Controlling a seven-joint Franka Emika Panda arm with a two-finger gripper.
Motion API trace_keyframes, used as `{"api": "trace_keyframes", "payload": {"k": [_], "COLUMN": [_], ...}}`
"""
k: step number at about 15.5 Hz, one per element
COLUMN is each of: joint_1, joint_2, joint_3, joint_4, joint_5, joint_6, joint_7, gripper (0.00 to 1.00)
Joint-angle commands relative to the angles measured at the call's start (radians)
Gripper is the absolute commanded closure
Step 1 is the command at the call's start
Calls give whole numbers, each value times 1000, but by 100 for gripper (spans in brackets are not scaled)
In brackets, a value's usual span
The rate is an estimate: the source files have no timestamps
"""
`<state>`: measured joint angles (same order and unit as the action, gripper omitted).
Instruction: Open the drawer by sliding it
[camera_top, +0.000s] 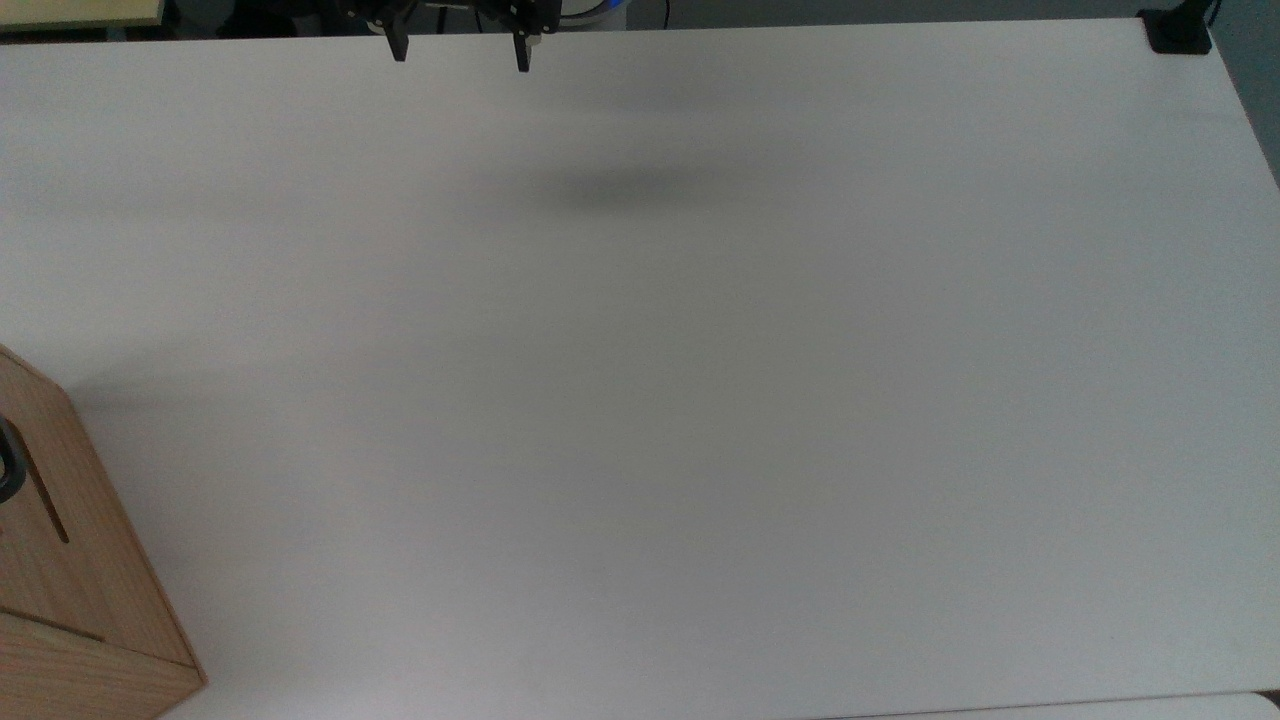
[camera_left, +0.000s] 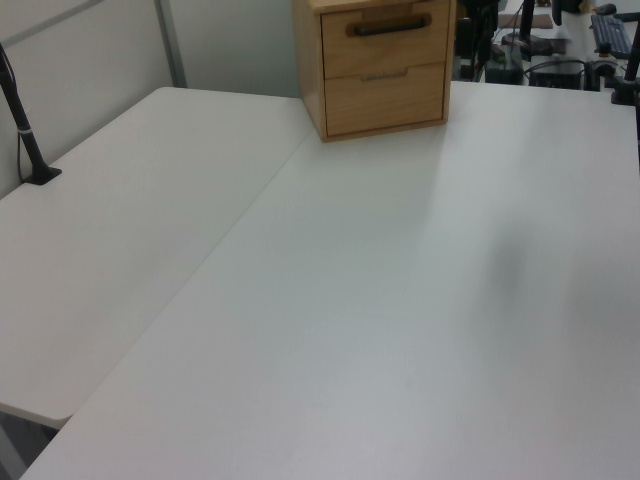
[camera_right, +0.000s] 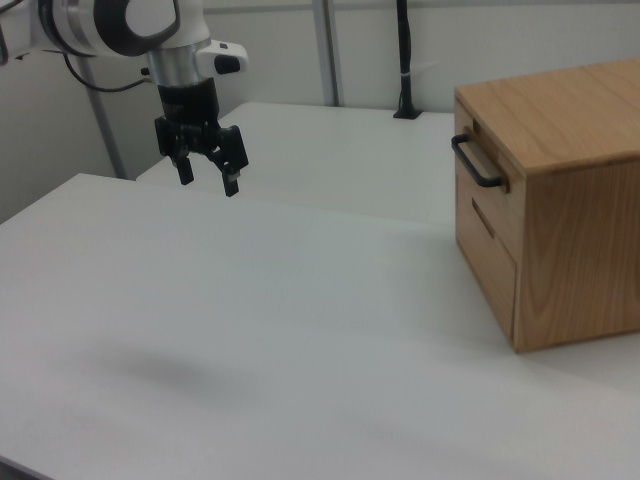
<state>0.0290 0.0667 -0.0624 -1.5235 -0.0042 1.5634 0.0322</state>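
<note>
- Top view: the gripper (camera_top: 459, 52) hangs at the top edge with its fingers spread apart; the cabinet (camera_top: 70, 560) sits at the top view's lower left on the white surface (camera_top: 700, 400).
- Left view: the drawer (camera_left: 385, 38), handle (camera_left: 389, 26) black, sits flush in the cabinet at the far edge.
- Right view: the gripper hovers well apart from the drawer, which is on the right view's right.

A light-wood box drawer (camera_right: 482, 181) with visible grain carries a black U-shaped metal handle (camera_right: 476, 164). It sits in a matching tan wooden cabinet (camera_right: 570, 200) on a plain white tabletop (camera_right: 250, 330). The black two-finger pincer (camera_right: 207, 182) hangs from a white and grey arm (camera_right: 120, 25).
</note>
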Motion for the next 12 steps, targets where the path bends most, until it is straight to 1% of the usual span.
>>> {"api": "trace_keyframes", "payload": {"k": [1, 8, 12], "joint_1": [5, 8, 5], "joint_2": [1, 16, 10], "joint_3": [-7, -5, -8], "joint_4": [-1, 3, 9], "joint_5": [15, 1, 15], "joint_6": [24, 32, 30], "joint_7": [15, -9, -173], "gripper": [0, 0, 0]}}
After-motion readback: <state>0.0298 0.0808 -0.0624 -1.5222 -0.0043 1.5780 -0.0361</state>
